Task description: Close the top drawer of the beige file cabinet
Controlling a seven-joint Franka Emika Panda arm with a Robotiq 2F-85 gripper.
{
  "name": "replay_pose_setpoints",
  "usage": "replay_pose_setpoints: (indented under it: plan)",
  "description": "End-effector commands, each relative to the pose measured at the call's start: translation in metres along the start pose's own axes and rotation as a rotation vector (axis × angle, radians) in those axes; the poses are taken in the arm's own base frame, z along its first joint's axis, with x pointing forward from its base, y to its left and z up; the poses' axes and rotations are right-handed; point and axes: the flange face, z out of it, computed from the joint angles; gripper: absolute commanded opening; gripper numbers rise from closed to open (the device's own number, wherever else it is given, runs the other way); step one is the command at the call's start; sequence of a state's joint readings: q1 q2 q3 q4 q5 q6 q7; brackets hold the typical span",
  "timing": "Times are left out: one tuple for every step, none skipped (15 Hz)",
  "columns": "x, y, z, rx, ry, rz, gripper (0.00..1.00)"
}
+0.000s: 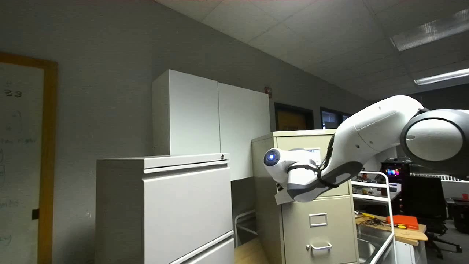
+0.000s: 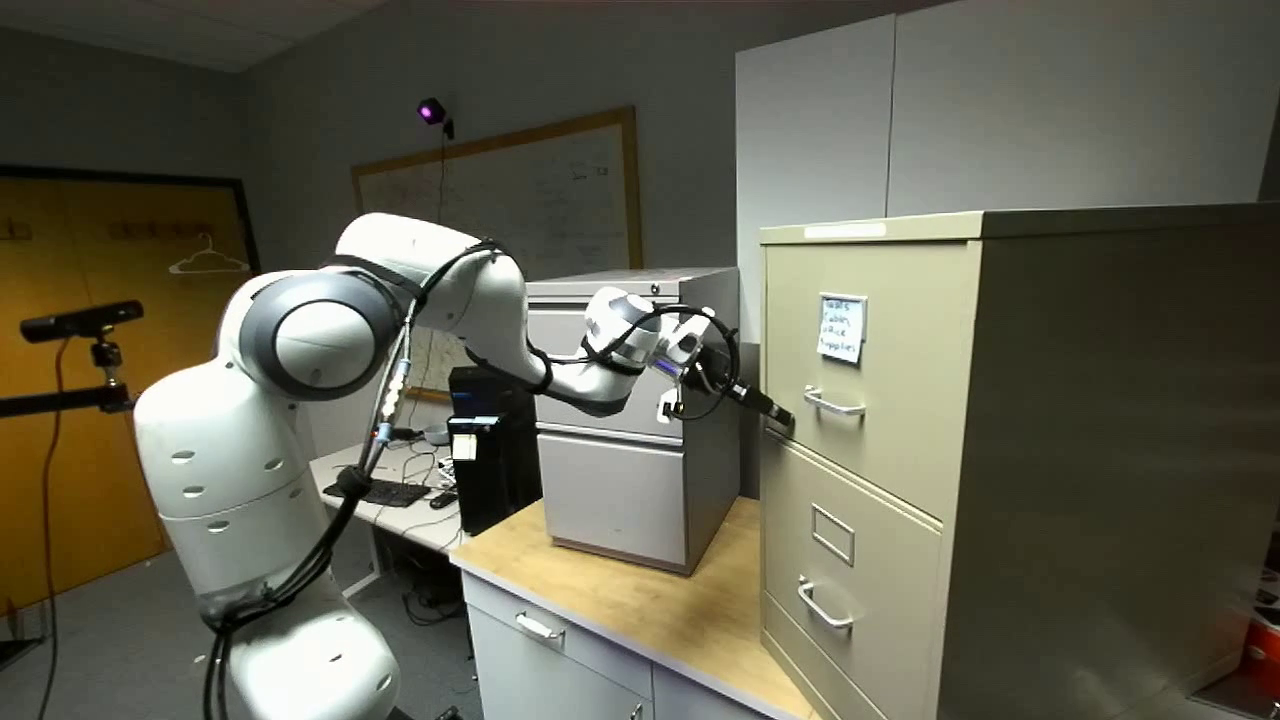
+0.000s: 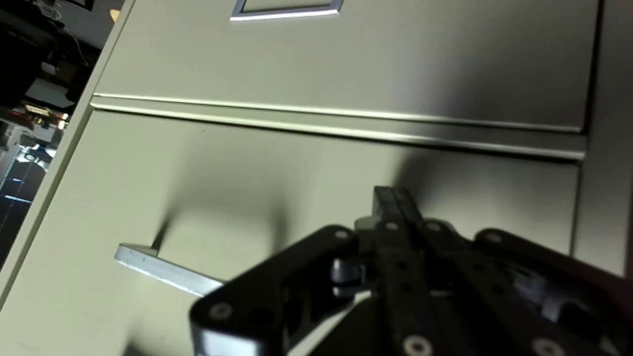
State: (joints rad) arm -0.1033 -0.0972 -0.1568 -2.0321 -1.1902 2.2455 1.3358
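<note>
The beige file cabinet (image 2: 1100, 430) stands upright in both exterior views (image 1: 262, 165). Its top drawer (image 2: 900, 380) has a paper label and a metal pull (image 2: 834, 403); its front looks flush, or nearly so, with the lower drawer (image 2: 880, 560). My gripper (image 2: 786, 418) is shut and empty, its tips at the top drawer's front, near the lower corner beside the pull; contact cannot be told. In the wrist view, which stands upside down, the fingertips (image 3: 395, 193) meet before the top drawer (image 3: 247, 163), below the seam. In an exterior view, my wrist covers part of the drawer (image 1: 304, 142).
A pale grey cabinet (image 2: 610, 500) stands on the wooden counter (image 2: 640, 570) beside the beige cabinet. A white wall cupboard (image 2: 815, 130) hangs behind. A white rack (image 1: 388, 205) and a sink (image 1: 366, 249) are past the beige cabinet.
</note>
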Motion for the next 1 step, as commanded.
replay_pose_setpoints:
  plan:
    - [0.0146, -0.0154, 0.0402, 0.031, -0.032, -0.023, 0.0]
